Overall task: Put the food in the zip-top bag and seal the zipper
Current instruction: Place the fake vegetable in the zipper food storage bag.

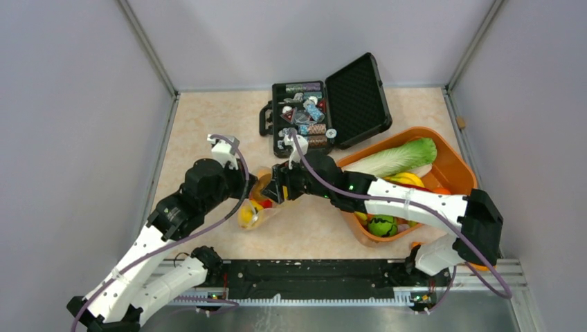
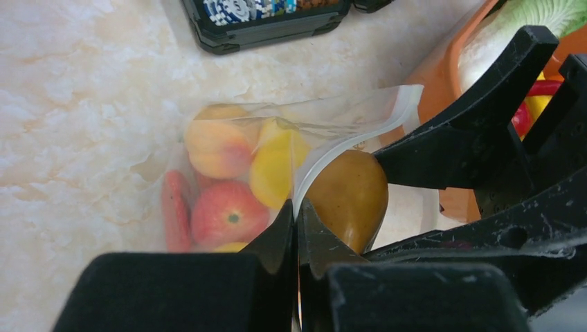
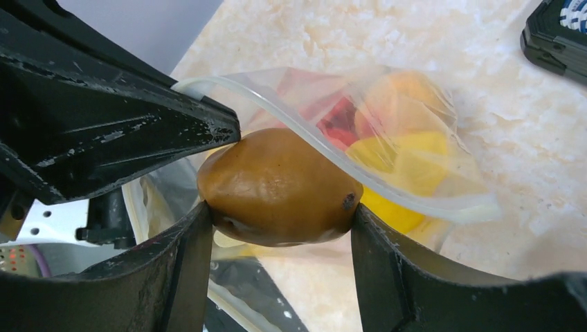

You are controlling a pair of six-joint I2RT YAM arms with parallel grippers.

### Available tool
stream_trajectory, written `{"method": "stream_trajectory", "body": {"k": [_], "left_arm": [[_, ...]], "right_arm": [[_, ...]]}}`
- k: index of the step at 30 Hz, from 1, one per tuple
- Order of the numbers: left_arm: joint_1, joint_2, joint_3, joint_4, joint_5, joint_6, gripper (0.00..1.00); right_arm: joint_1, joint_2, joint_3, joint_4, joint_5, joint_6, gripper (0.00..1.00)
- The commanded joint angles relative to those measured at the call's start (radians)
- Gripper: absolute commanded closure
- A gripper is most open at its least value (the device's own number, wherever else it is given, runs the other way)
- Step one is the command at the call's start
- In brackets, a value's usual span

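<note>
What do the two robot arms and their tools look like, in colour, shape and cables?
The left arm and right arm have white links with black joints. A thin purple cable runs loosely along each. The left tool and right tool are black, with tapering fingers whose edges show pale scratches. A small green light shows on the right arm.

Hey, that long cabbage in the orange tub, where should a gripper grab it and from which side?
Probably across the middle of the cabbage, coming down from above, fingers spanning its narrow width. It lies flat along the far wall of the tub, leaving the top open.
</note>
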Motion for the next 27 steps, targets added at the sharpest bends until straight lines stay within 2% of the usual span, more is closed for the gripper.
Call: {"method": "stream_trajectory", "body": {"k": [1, 3, 6, 12, 20, 27], "left_arm": [[0.003, -0.029, 0.043, 0.051, 0.003, -0.002, 1.00], [0.003, -0.033, 0.044, 0.049, -0.004, -0.004, 1.00], [0.003, -0.040, 0.047, 0.046, -0.016, -0.004, 1.00], [0.003, -0.051, 0.043, 0.039, -0.056, -0.004, 1.00], [0.003, -0.050, 0.039, 0.045, -0.072, -0.010, 1.00], [0.003, -0.056, 0.037, 0.043, -0.098, -0.014, 1.00]], "right_arm": [[0.034, 0.035, 0.108, -0.025, 0.115, -0.047, 0.68], [0.050, 0.050, 0.123, -0.042, 0.149, -0.048, 0.60], [0.053, 0.053, 0.134, -0.066, 0.162, -0.043, 0.41], [0.052, -0.052, 0.053, 0.035, 0.111, -0.033, 0.22], [0.052, -0.172, -0.004, 0.058, 0.103, -0.032, 0.19], [0.052, -0.294, -0.087, -0.008, 0.266, -0.001, 0.22]]}}
